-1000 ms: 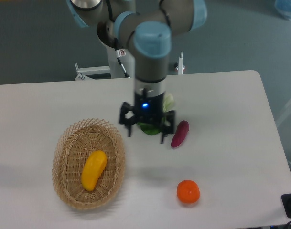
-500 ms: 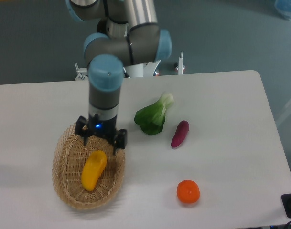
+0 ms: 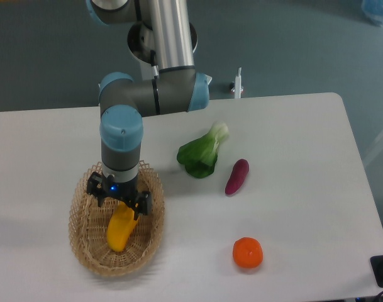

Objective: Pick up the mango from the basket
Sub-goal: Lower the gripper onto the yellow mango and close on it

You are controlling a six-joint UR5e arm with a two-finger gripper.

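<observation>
The smooth, oblong yellow-orange mango (image 3: 120, 229) lies on the floor of the oval, light tan woven wicker basket (image 3: 84, 242), its long axis running from upper right to lower left. The black two-finger claw (image 3: 117, 200) hangs straight down from the grey and pale blue arm (image 3: 121, 145), inside the basket's rim and right over the upper end of the fruit. Its fingers (image 3: 141, 204) stand spread apart, one on either side of that end, so the grip looks released; from here I cannot tell whether either finger touches the skin.

The basket sits toward the front left of the white bench (image 3: 304, 189), with its lattice rim near the front edge and a wide band of bare surface between it and the left edge. The arm's elbow reaches in from the back, above the basket's far side.

To the right, well apart from the basket, a leafy green bok choy (image 3: 202, 153) lies near the middle of the bench, and a slim purple sweet potato (image 3: 236, 176) lies just beside it. A round orange fruit (image 3: 248, 252) sits alone nearer the front edge. Between the basket's right rim and these three there is a stretch of open white top, and more of it runs out to the right edge
</observation>
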